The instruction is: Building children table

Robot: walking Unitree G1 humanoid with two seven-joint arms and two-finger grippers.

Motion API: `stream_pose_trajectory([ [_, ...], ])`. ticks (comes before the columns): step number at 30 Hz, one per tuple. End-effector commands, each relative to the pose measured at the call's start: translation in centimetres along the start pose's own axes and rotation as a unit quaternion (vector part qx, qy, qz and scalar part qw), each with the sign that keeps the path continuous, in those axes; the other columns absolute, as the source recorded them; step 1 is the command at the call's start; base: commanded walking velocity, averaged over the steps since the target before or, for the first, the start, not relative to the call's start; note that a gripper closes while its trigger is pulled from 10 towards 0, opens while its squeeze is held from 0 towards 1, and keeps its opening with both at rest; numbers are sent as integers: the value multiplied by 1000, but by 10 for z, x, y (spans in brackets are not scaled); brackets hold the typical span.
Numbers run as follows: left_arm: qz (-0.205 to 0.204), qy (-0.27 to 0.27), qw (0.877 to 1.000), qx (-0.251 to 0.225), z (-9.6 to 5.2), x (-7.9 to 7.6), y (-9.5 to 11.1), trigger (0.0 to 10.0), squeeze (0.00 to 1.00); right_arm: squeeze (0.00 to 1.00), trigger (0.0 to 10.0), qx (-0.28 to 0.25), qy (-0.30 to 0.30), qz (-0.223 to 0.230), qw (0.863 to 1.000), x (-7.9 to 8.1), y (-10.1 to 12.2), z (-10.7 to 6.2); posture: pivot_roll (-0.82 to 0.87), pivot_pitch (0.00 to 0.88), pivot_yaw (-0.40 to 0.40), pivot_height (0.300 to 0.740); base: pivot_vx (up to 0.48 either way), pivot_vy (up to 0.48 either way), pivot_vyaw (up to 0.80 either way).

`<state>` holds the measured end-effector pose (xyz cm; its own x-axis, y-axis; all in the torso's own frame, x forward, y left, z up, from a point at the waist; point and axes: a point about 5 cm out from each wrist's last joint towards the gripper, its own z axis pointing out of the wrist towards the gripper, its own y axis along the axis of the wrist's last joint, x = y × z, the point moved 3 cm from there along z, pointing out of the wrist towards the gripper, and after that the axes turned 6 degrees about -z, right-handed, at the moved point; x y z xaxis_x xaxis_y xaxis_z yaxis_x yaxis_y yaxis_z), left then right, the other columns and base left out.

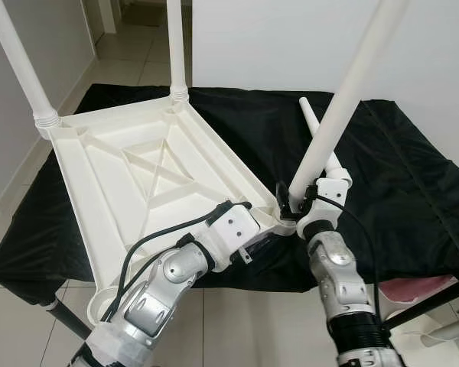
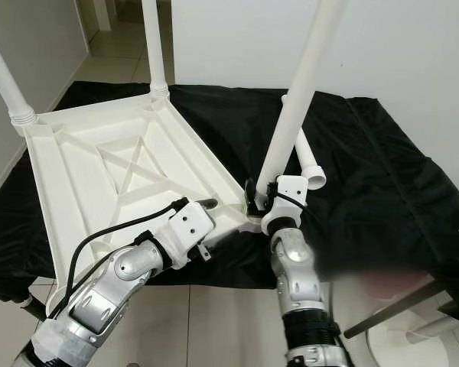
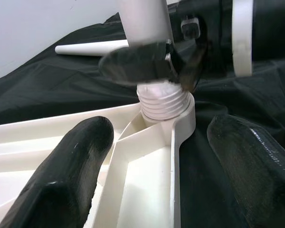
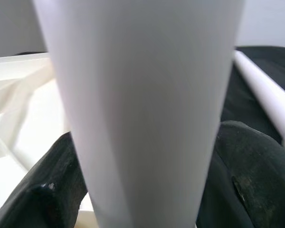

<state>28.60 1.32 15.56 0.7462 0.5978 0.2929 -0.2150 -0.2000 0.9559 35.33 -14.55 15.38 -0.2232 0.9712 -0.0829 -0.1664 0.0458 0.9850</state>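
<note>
Closest to my head camera, both arms reach forward to the near corner of the upturned tabletop (image 1: 138, 176). With the right tool (image 1: 292, 205) I have the two black fingers (image 4: 52, 190) open around the third table leg (image 1: 344, 99), low down just above its threaded end, because a grip there lets me steer the screw end into the corner socket (image 3: 175, 118). From the left wrist camera, the ribbed thread sits in that socket with several ridges showing, so I judge the leg is only partly screwed home.

My left tool (image 1: 252, 243) has its fingers (image 3: 61, 175) spread apart, straddling the tabletop's edge just beside the socket; I keep it there to steady the top so it does not turn with the leg.

Beyond the tools, two legs (image 1: 27, 73) stand upright in the far corners. A fourth leg (image 3: 90, 47) lies loose on the black cloth (image 1: 398, 168) covering the counter, just past the right tool, waiting for the near left corner.
</note>
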Motion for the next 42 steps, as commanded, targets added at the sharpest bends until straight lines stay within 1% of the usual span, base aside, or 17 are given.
stream_pose_trajectory([
  [1,-1,-5,1000,4,0,-3,-2,10000,0,0,10000,6,29,8,1000,2,-2,1,14,18,-51,740,0,0,0],
  [3,-1,-4,1000,5,0,-2,-2,10000,0,0,10000,5,82,-4,997,3,-2,2,13,19,-51,740,0,0,0],
  [4,-1,-4,1000,5,0,-2,-2,10000,0,0,10000,5,82,-4,997,3,-2,2,13,19,-51,740,0,0,0],
  [5,-1,-4,1000,4,1,-2,-2,10000,0,0,10000,7,119,-27,993,1,-3,3,11,23,-48,740,0,0,0],
  [6,-1,-4,1000,4,1,-2,-2,10000,0,0,10000,7,119,-27,993,1,-3,3,11,23,-48,740,0,0,0],
  [8,-1,-4,1000,4,2,-2,-1,10000,0,0,10000,9,158,-51,986,0,-5,2,11,25,-46,740,0,0,0],
  [12,-2,-6,1000,4,2,-3,-1,10000,0,0,10000,17,191,-68,979,-2,-8,1,9,32,-41,740,0,0,0],
  [13,-2,-7,1000,3,2,-3,-1,10000,0,0,8863,22,204,-74,976,-4,-9,1,9,34,-39,740,0,0,0],
  [14,-2,-7,1000,3,2,-3,-1,10000,0,0,8863,22,204,-74,976,-4,-9,1,9,34,-39,740,0,0,0],
  [16,-3,-8,1000,2,3,-4,0,10000,0,0,0,29,222,-83,971,-9,-11,2,8,33,-40,740,0,0,0],
  [20,-4,-7,1000,0,4,-3,1,10000,0,0,0,34,233,-87,968,-16,-13,3,12,36,-41,740,0,0,0],
  [26,-3,-5,1000,1,3,-2,1,10000,0,0,0,42,227,-80,970,-20,-17,2,12,36,-41,740,0,0,0],
  [29,-4,-4,1000,1,3,-1,1,10000,0,0,0,45,216,-56,974,-21,-21,0,12,38,-41,740,0,0,0],
  [32,-4,-4,1000,1,2,-2,1,10000,0,0,0,45,213,-52,975,-22,-22,0,10,41,-39,740,0,0,0],
  [33,-4,-4,1000,1,2,-2,1,10000,0,0,10000,44,201,-40,978,-22,-24,-1,7,43,-39,740,0,0,0],
  [39,-4,-6,1000,1,3,-3,1,10000,0,0,10000,50,181,-23,982,-21,-29,-2,4,45,-37,740,0,0,0],
  [42,-6,-7,1000,0,3,-3,1,10000,0,0,10000,62,137,-25,988,-22,-34,-2,5,47,-38,740,0,0,0],
])
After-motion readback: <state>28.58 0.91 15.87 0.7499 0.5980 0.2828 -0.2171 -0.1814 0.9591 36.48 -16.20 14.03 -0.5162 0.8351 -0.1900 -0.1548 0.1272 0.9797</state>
